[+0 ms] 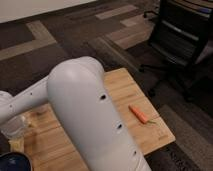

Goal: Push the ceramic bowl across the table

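Note:
A dark blue ceramic bowl (14, 162) sits at the near left corner of the wooden table (125, 90), cut off by the bottom edge of the camera view. My white arm (85, 115) fills the middle of the view, and its forearm (25, 100) runs out past the left edge above the bowl. My gripper is out of view beyond that left edge, so its position relative to the bowl does not show.
A clear cup-like object (12, 127) stands on the table just beyond the bowl. An orange carrot (139, 114) lies near the table's right edge. A black office chair (177, 40) stands on the carpet at the far right.

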Robot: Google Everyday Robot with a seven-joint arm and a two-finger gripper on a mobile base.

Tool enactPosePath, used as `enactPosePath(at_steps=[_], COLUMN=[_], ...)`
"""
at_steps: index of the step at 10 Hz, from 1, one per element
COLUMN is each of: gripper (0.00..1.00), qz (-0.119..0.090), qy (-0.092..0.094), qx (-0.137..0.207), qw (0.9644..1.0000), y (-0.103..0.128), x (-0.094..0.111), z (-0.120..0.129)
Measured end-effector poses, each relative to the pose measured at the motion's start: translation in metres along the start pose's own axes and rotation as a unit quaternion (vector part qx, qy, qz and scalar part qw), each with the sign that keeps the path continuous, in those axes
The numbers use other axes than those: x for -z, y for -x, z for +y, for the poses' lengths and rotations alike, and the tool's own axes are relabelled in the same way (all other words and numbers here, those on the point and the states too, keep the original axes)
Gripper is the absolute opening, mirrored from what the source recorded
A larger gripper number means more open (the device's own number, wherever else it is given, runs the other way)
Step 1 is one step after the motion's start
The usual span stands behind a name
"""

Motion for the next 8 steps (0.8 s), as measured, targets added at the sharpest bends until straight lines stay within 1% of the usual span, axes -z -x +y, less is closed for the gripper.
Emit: enactPosePath(at_steps=[2, 3, 4, 5, 6, 7, 8], gripper=[0.65, 0.65, 0.65, 0.65, 0.65, 0.65, 0.65], qz=[-0.006, -0.013, -0.026, -0.038, -0.041, -0.042, -0.042], qy=[0.009, 0.014, 0.016, 0.013, 0.009, 0.005, 0.005], qx=[0.019, 0.041, 0.074, 0.11, 0.127, 0.134, 0.133], qw=[0.9998, 0.999, 0.9968, 0.9932, 0.991, 0.9901, 0.9902], y=[0.015, 0.032, 0.056, 0.08, 0.091, 0.096, 0.095], x=[0.001, 0.006, 0.017, 0.029, 0.037, 0.041, 0.041], z=[0.008, 0.016, 0.023, 0.03, 0.031, 0.03, 0.029])
